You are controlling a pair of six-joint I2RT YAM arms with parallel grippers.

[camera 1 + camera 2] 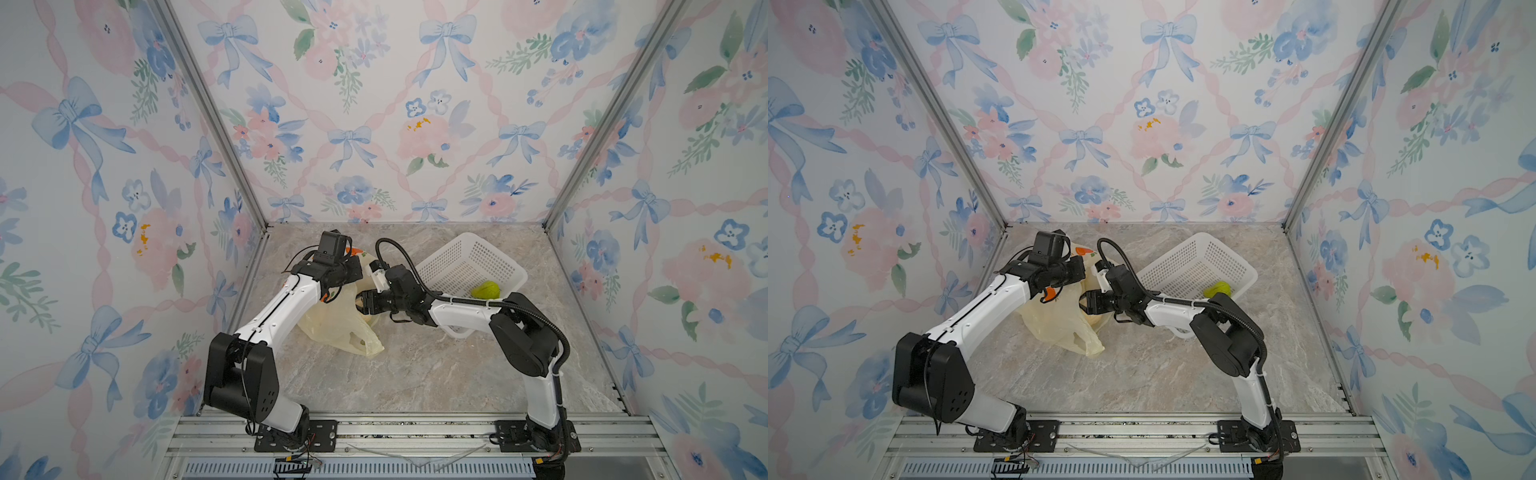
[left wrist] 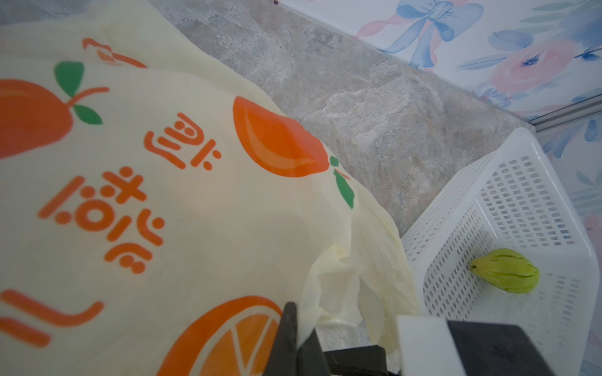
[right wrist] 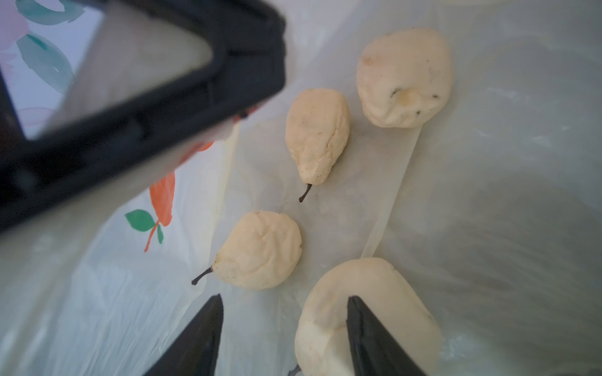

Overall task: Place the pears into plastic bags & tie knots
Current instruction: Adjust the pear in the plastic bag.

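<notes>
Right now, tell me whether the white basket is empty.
Not empty: one green pear lies in the white basket.

Floral wallpaper walls (image 1: 374,124) with blue bows, grey marble-patterned tabletop (image 1: 436,374), aluminium corner posts (image 1: 208,104), metal rail (image 1: 415,432) in front

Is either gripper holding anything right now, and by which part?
Left gripper is shut on the plastic bag at its mouth edge. Right gripper stands open inside the bag by a cream pear, gripping nothing.
</notes>
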